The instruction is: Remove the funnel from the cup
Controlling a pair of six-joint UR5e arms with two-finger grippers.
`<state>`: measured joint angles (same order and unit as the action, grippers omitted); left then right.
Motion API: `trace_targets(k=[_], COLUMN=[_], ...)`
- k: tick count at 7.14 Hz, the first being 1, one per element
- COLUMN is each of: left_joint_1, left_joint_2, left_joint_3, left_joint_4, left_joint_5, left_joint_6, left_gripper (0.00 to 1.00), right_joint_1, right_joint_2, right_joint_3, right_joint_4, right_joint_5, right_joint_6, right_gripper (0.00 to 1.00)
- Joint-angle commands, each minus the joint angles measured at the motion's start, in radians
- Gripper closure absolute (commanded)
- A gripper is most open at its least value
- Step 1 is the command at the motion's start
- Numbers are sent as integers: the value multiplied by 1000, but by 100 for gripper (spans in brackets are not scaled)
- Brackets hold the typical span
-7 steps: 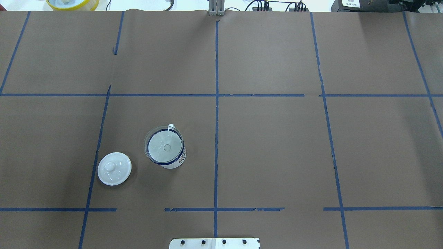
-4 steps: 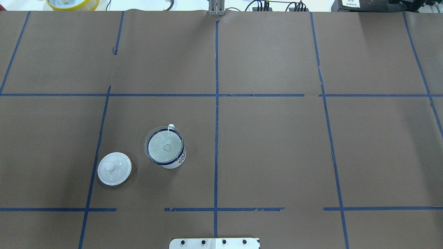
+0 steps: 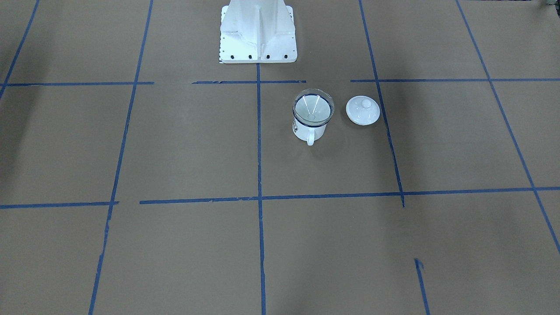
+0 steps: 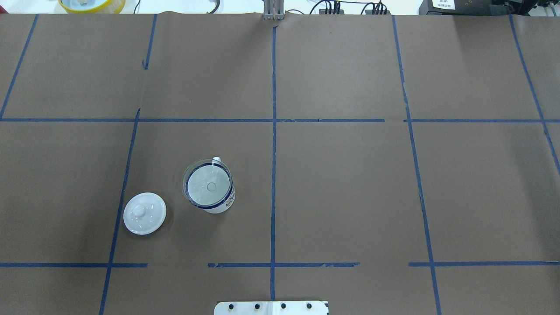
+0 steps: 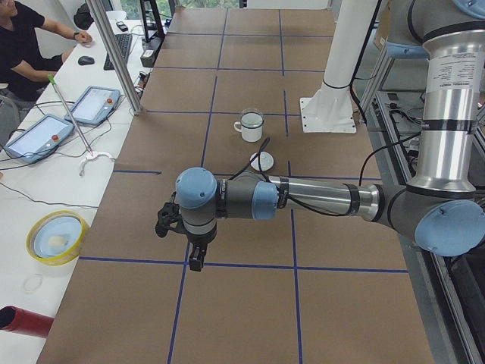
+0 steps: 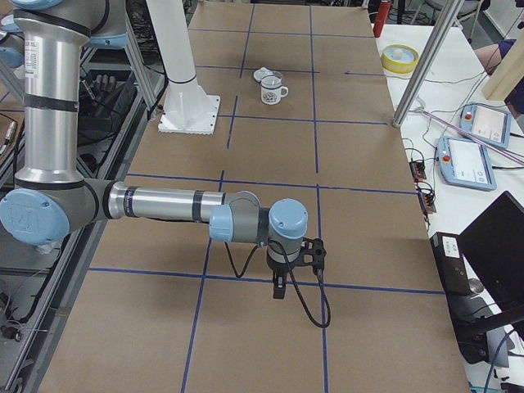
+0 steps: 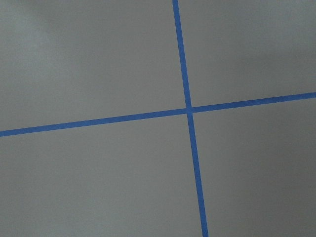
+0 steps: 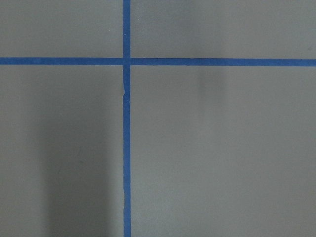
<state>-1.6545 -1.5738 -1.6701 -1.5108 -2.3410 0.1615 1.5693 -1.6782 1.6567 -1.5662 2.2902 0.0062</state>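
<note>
Overhead, nothing differs from a second ago: the funnel sits in the cup as it did, wide cone at the blue rim, spout down inside. The lid lies knob up just beside the cup on its left, apart from it, in the same spot. No arm shows here, only the brown tabletop with its blue tape grid

From the front, I see the funnel seated upright in the cup, whose handle points toward the camera. The lid lies on this view's right, and the white base stands at the top

From the left end, my left hand hangs fingers down over the tabletop by a tape crossing, well apart from the cup and lid beyond it. It touches nothing I can make out, and I cannot tell how wide it stands

From the right end, my right hand likewise points down over a tape line, with the cup far off by the base. I cannot tell how wide it stands either; I see nothing in it

The left wrist camera gives me bare tabletop and one tape crossing, no fingers in frame

The right wrist camera shows the same: brown surface, a tape crossing and a faint shadow
</note>
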Motion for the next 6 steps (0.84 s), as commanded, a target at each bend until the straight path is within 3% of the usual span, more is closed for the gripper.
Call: trace_targets(k=[1, 4, 6], left_joint_1=[-1, 5, 147], left_joint_2=[5, 26, 25], left_joint_3=[0, -10, -93], left_joint_4=[-6, -95, -185], left_joint_5=[0, -12, -5], left_joint_6=[1, -31, -448], left_gripper=[0, 0, 0], right_joint_1=[0, 0, 0], right_joint_2=[0, 0, 0], right_joint_3=[0, 0, -2], right_joint_4=[0, 0, 0], right_joint_5=[0, 0, 0], right_joint_6=[0, 0, 0], right_gripper=[0, 0, 0])
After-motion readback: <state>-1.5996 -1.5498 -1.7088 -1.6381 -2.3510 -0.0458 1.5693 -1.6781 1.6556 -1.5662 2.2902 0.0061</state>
